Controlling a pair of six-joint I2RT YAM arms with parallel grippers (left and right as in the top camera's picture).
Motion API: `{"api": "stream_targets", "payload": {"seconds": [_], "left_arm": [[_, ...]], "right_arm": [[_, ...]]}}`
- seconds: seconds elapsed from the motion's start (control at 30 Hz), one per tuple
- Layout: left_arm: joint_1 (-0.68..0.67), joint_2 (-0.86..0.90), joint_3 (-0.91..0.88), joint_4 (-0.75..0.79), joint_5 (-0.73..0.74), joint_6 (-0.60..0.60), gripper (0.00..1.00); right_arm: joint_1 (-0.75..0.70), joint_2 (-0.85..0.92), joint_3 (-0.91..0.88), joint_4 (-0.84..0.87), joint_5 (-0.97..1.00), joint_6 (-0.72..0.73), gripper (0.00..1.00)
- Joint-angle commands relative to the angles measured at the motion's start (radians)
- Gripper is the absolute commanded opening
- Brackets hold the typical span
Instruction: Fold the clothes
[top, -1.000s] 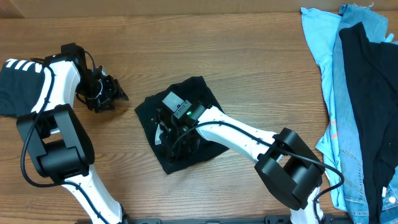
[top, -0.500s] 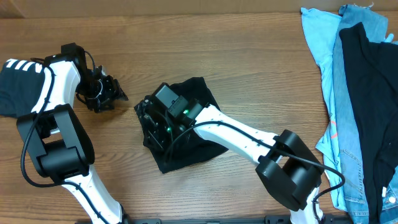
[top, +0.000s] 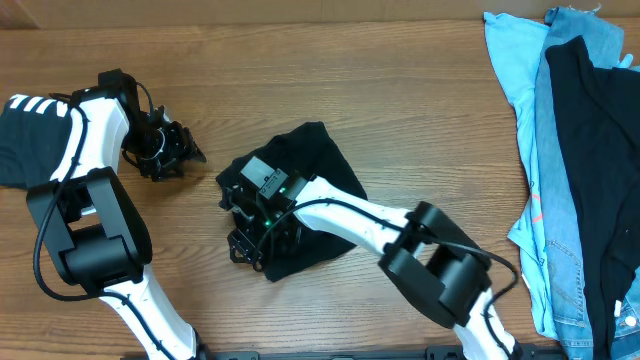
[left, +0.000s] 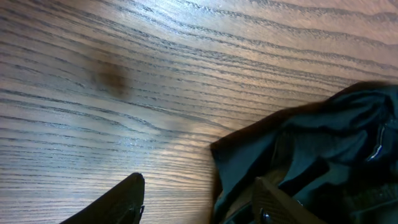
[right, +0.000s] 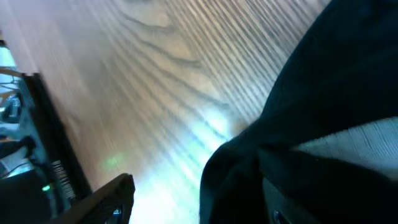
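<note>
overhead: even, sharp | left wrist: table (left: 124, 74) glare | right wrist: motion-blurred, bright glare

The clothes (top: 585, 150) run off the overhead view's right edge.

wood-grain table (top: 400, 80), soft glare

No legible text, brand, number or sign on clothes (top: 322, 150) or elsewhere in views.
</note>
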Motion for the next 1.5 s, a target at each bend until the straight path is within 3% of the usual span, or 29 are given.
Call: {"api": "stream_targets", "payload": {"seconds": [0.0, 0.1, 0.2, 0.23, 0.27, 0.3, 0.33, 0.4, 0.47, 0.57, 0.63, 0.73, 0.8, 0.9, 1.03, 1.13, 1.17, 1.23, 1.33, 1.47], "left_arm": [[0.009, 0.013, 0.017, -0.001, -0.006, 0.016, 0.59], [0.009, 0.013, 0.017, -0.001, -0.006, 0.015, 0.59], [0.009, 0.013, 0.017, -0.001, -0.006, 0.015, 0.59], [0.009, 0.013, 0.017, -0.001, -0.006, 0.015, 0.59], [0.009, 0.013, 0.017, -0.001, -0.006, 0.015, 0.59], [0.009, 0.013, 0.017, -0.001, -0.006, 0.015, 0.59], [0.009, 0.013, 0.017, -0.002, -0.006, 0.015, 0.59], [0.009, 0.013, 0.017, -0.005, -0.006, 0.015, 0.60], [0.009, 0.013, 0.017, -0.012, -0.006, 0.015, 0.60], [0.009, 0.013, 0.017, -0.011, -0.006, 0.016, 0.60], [0.009, 0.013, 0.017, -0.007, -0.006, 0.016, 0.63], [0.010, 0.013, 0.017, 0.004, -0.010, 0.016, 0.63], [0.011, 0.013, 0.017, 0.017, -0.031, 0.017, 0.64], [0.011, 0.013, 0.017, 0.019, -0.028, 0.037, 0.69], [0.008, 0.013, 0.017, -0.031, 0.261, 0.301, 0.71], [-0.012, 0.013, 0.016, -0.146, 0.299, 0.474, 0.72], [-0.039, 0.013, 0.015, -0.154, 0.327, 0.530, 0.72], [-0.097, 0.013, 0.015, -0.151, 0.274, 0.605, 0.79], [-0.179, 0.013, 0.014, -0.130, 0.115, 0.607, 0.79], [-0.283, 0.013, -0.031, -0.114, 0.008, 0.607, 0.84]], "right_arm": [[0.000, -0.219, 0.002, -0.015, 0.124, 0.000, 0.73], [-0.009, -0.328, 0.002, -0.037, 0.311, 0.000, 0.77], [-0.056, -0.311, 0.002, -0.040, 0.425, 0.031, 0.76], [-0.090, -0.295, 0.002, -0.022, 0.456, 0.031, 0.72], [-0.130, -0.274, 0.001, 0.016, 0.458, 0.031, 0.62], [-0.164, -0.251, 0.001, 0.060, 0.458, 0.031, 0.43], [-0.205, -0.222, 0.001, 0.108, 0.458, 0.039, 0.41], [-0.278, -0.158, 0.001, 0.174, 0.402, 0.080, 0.45], [-0.328, -0.076, 0.001, 0.192, 0.277, 0.124, 0.58], [-0.325, 0.017, 0.001, 0.184, 0.136, 0.131, 0.62], [-0.285, 0.046, 0.001, 0.165, 0.003, 0.022, 0.57], [-0.171, 0.054, 0.001, 0.087, -0.006, -0.145, 0.59], [-0.124, 0.054, 0.001, 0.042, 0.014, -0.203, 0.66], [-0.095, 0.021, 0.002, -0.013, 0.147, -0.173, 0.80], [-0.187, -0.198, 0.061, -0.059, 0.249, -0.070, 0.93], [-0.281, -0.380, 0.068, -0.141, 0.257, -0.003, 0.93], [-0.326, -0.414, 0.068, -0.246, 0.276, 0.064, 0.93], [-0.366, -0.410, 0.058, -0.410, 0.282, 0.143, 0.93], [-0.362, -0.407, -0.008, -0.540, 0.273, 0.203, 0.94], [-0.343, -0.407, -0.164, -0.562, 0.271, 0.216, 0.94]]}}
